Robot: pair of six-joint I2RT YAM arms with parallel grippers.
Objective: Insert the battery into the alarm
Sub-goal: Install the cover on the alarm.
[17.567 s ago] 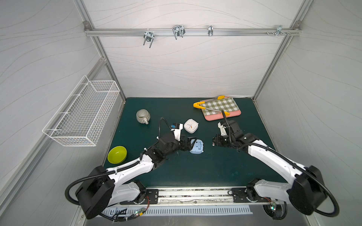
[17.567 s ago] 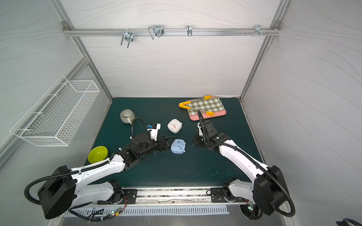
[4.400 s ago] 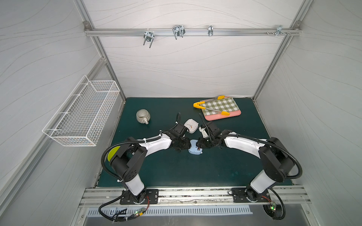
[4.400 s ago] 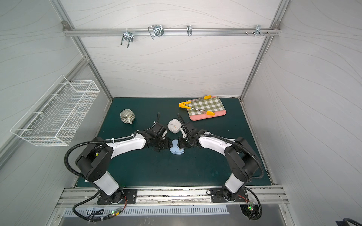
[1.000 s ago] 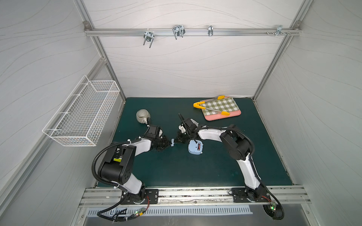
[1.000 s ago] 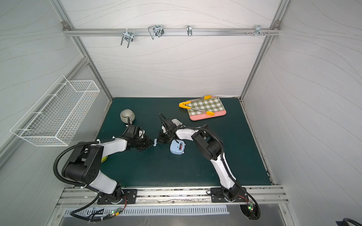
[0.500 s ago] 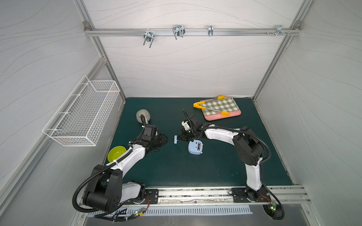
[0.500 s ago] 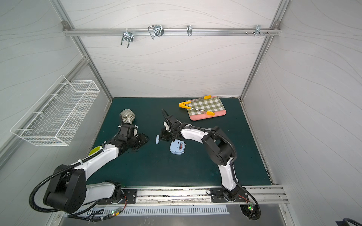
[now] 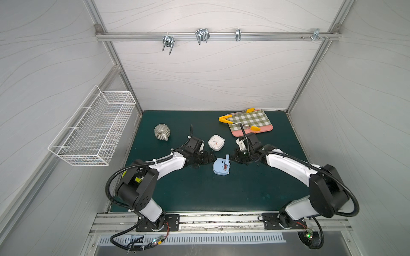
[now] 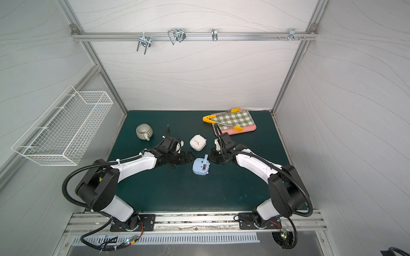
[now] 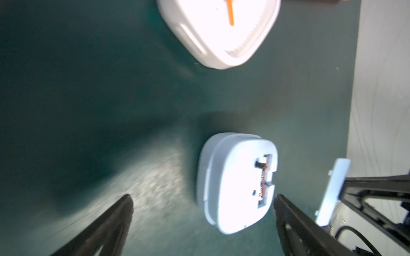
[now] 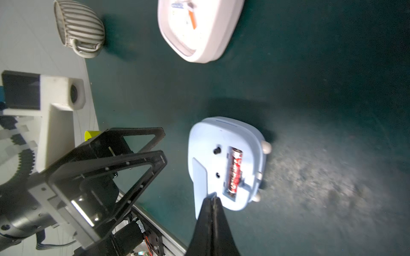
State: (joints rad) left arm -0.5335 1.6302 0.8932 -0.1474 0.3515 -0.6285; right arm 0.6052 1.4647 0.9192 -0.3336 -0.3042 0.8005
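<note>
Blue alarm (image 9: 221, 167) lies face down near the middle of the worktop (image 9: 199, 195); battery (image 12: 234, 172) is seated in its open rear compartment; right gripper (image 12: 211, 198) is pinched closed on the cover (image 12: 199, 177) at the alarm's edge; left gripper (image 11: 203, 198) stands wide and empty just beside the alarm; white clock (image 9: 216, 143) lies near, toward the far edge.

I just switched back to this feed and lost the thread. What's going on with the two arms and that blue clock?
The blue alarm lies face down on the green mat. Its battery bay is open, and a red battery is already seated inside. The right gripper is shut on the battery cover, holding it by its middle close to the alarm but not yet over the bay. The left gripper is open and empty beside the alarm.
</note>
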